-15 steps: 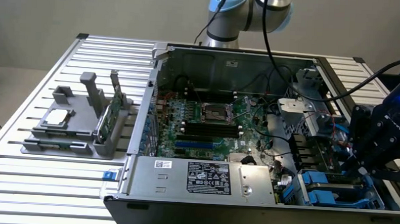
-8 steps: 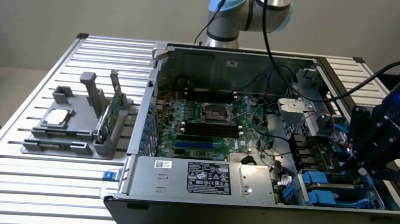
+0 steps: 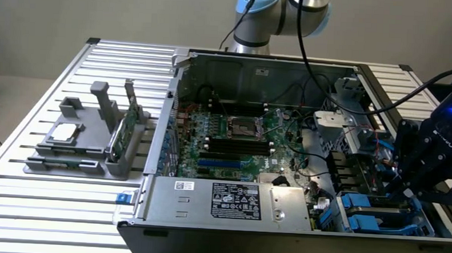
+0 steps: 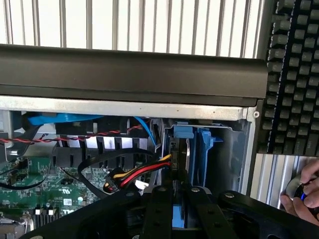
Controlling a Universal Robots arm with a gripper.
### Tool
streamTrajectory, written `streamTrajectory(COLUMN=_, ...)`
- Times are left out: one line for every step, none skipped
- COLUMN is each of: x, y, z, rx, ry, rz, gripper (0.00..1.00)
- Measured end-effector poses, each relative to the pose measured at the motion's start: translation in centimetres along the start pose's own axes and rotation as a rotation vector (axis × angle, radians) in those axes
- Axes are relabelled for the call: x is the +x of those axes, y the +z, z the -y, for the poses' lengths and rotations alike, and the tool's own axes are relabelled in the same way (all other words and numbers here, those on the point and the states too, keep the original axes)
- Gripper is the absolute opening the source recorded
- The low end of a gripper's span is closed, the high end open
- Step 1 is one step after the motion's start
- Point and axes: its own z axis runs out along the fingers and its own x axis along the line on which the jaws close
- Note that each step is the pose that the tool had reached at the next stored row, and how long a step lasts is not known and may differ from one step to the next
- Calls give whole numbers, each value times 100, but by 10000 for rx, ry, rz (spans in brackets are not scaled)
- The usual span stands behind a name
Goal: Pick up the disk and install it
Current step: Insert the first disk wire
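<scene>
The gripper (image 3: 404, 181) sits low inside the open computer case (image 3: 206, 228), at about 4 o'clock in the exterior view, over the drive bays. In the wrist view its black fingers (image 4: 159, 209) appear pinched on the edge-on disk (image 4: 180, 164) in its blue carrier, standing upright in the bay, though the contact itself is partly hidden. A hand (image 4: 305, 191) rests beside the case.
</scene>
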Motion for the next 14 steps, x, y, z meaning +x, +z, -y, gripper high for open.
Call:
streamTrajectory(x=1, y=3, z=0, rx=-8, ry=18, rz=0, gripper=16)
streamTrajectory(x=2, y=6, z=0, rx=-17, ry=37, rz=1, gripper=16)
streamTrajectory(x=2, y=8, z=0, rx=-27, ry=52, rz=3, gripper=16)
streamTrajectory(x=2, y=9, z=0, rx=-38, ry=62, rz=4, gripper=16)
streamTrajectory(x=2, y=10, z=1, rx=-49, ry=71, rz=4, gripper=16)
streamTrajectory(x=2, y=12, z=2, rx=-60, ry=77, rz=3, gripper=16)
streamTrajectory(x=2, y=14, z=3, rx=-67, ry=83, rz=2, gripper=16)
streamTrajectory(x=2, y=16, z=5, rx=-73, ry=88, rz=3, gripper=16)
streamTrajectory(x=2, y=17, z=7, rx=-78, ry=92, rz=4, gripper=16)
streamTrajectory(x=2, y=18, z=10, rx=-81, ry=94, rz=7, gripper=16)
streamTrajectory(x=2, y=17, z=13, rx=-84, ry=97, rz=10, gripper=16)
streamTrajectory(x=2, y=18, z=15, rx=-86, ry=100, rz=13, gripper=16)
streamTrajectory(x=2, y=20, z=17, rx=-89, ry=102, rz=16, gripper=16)
streamTrajectory(x=3, y=20, z=19, rx=-91, ry=104, rz=20, gripper=16)
